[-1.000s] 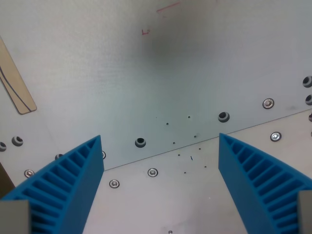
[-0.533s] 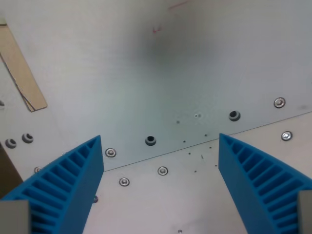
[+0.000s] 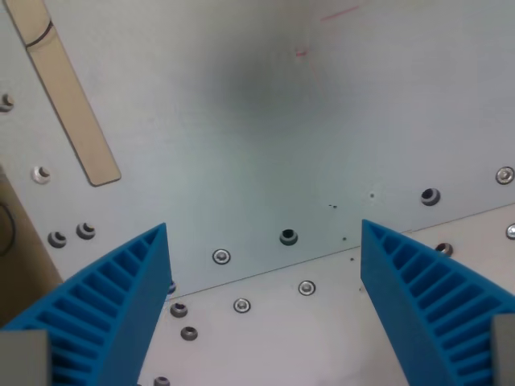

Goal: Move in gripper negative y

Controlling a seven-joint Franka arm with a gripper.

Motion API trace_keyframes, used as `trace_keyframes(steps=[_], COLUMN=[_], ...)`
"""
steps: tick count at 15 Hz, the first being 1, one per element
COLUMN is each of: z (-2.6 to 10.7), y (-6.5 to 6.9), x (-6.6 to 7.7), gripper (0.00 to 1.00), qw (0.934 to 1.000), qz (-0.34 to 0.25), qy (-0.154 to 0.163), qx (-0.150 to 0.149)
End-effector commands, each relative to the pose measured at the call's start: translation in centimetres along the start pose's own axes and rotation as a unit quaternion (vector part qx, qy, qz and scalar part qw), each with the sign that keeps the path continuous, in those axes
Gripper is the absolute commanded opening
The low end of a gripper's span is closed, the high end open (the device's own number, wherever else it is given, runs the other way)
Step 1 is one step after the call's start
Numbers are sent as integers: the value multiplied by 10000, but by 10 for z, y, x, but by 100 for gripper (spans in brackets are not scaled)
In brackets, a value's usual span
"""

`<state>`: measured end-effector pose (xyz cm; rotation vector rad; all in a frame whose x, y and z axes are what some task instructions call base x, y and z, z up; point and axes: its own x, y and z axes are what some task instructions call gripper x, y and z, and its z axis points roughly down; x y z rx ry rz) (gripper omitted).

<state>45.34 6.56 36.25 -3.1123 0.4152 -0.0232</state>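
Note:
My gripper (image 3: pixel 265 310) is open and empty. Its two blue ribbed fingers (image 3: pixel 113 310) stand wide apart at the bottom of the wrist view, one at the left and one at the right (image 3: pixel 426 305). Below them lies a grey metal table top (image 3: pixel 265 137) with a seam (image 3: pixel 322 257) running across it. Nothing lies between the fingers.
A strip of tan wood (image 3: pixel 68 92) lies at the upper left. Screws and holes (image 3: pixel 288 237) dot the plate along the seam. A brown edge (image 3: pixel 16 249) shows at the far left. Faint red marks (image 3: pixel 338 12) sit at the top.
The whole scene has shifted toward the wrist view's right and slightly down, so the camera has moved. More of the wooden strip and the left edge shows. The fingers stay open as before.

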Motion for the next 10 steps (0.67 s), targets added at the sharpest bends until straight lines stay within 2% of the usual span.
trace_keyframes(steps=[1,10], z=[-3,-3], y=[-16,-61], x=[6,7], gripper=[100,100], qw=[9999,9999], qz=[89,89], qy=[-103,-103], qx=[-43,-43])
